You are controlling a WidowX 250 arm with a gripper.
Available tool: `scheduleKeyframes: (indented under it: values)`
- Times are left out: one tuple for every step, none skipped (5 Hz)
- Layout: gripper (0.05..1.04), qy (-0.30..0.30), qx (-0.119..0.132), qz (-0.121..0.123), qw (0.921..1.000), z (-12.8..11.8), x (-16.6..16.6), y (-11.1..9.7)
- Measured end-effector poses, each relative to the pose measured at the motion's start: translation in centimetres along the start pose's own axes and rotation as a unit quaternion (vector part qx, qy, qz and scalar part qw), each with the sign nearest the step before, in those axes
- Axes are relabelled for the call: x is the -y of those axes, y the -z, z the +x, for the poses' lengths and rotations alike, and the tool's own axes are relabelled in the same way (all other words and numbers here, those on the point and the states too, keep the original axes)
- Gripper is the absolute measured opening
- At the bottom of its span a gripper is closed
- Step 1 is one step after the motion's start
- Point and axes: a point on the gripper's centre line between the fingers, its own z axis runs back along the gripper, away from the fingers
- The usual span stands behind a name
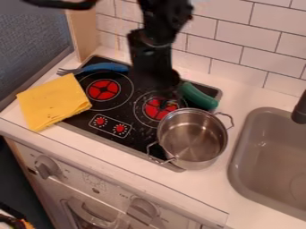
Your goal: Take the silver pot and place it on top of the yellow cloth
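My gripper (166, 93) hangs over the back right part of the stove, beyond the silver pot's far rim and a little to its left. The silver pot (192, 139) stands upright with no lid, across the stove's front right corner and the white counter. Its two wire handles point to the back right and front left, and its inside holds nothing. The yellow cloth (53, 102) lies folded flat at the left, partly on the stove's left edge and partly on the counter.
A blue fork (105, 67) lies along the back left of the black stove (128, 117). Behind the pot is a green toy vegetable (199, 96). At the right are a grey sink (272, 156) and a dark faucet (300, 109); a tiled wall (239, 42) stands behind.
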Motion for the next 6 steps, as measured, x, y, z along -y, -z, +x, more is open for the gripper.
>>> scheduleKeyframes:
  values:
    - [0.998, -0.049, 0.027, 0.014, 0.9983, -0.7, -0.5, 0.9]
    - [0.998, -0.074, 0.037, 0.032, 0.9961, -1.1, -0.9, 1.9]
    - [0.998, -0.112, 0.048, 0.051, 0.9912, -0.7, -0.8, 3.0]
    - [0.998, -0.148, 0.043, 0.066, 0.9859, -0.6, -0.7, 3.9]
    - [0.989, -0.148, 0.029, 0.082, 0.9851, -1.1, -1.1, 5.3]
    - [0.913, -0.153, 0.023, 0.095, 0.9833, -1.4, -1.7, 6.5]
